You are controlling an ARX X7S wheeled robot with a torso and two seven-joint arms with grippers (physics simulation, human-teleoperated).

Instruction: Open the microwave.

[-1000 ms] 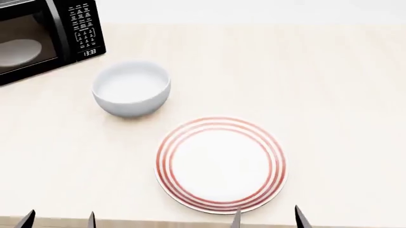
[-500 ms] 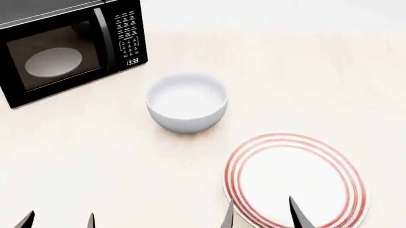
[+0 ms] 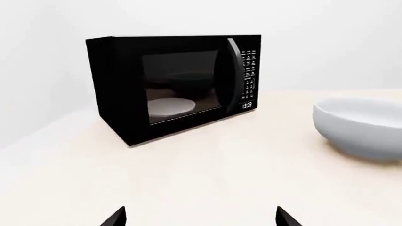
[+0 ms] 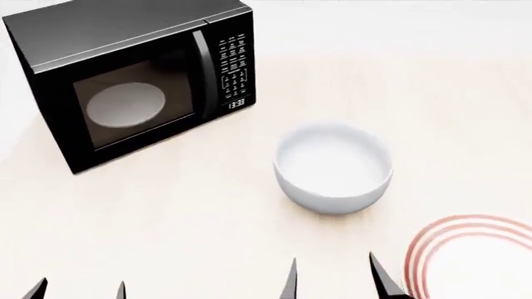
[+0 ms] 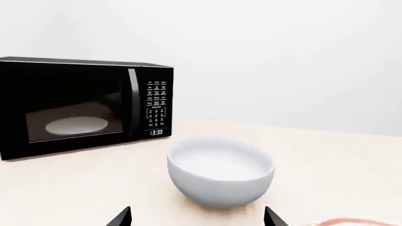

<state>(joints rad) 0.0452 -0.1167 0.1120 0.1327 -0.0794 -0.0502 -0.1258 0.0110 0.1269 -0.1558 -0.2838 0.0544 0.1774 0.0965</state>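
The black microwave (image 4: 133,81) stands at the far left of the pale table, door shut, with a white turntable behind the glass and a keypad with a clock reading on its right side. It also shows in the left wrist view as the microwave (image 3: 176,84) and in the right wrist view as the microwave (image 5: 82,108). My left gripper (image 4: 79,289) sits at the near left edge, open and empty, well short of the oven. My right gripper (image 4: 332,280) is open too, just in front of the bowl. Both grippers (image 3: 199,217) (image 5: 196,217) show only fingertips, wide apart.
A white bowl (image 4: 332,167) sits on the table (image 4: 166,218) to the right of the microwave and nearer to me. A white plate with red rings (image 4: 478,261) lies at the near right corner, partly cut off.
The head view has swung left: microwave, bowl and plate all slid rightwards and down in the picture, so the whole microwave now shows. Both grippers remain open at the bottom edge.
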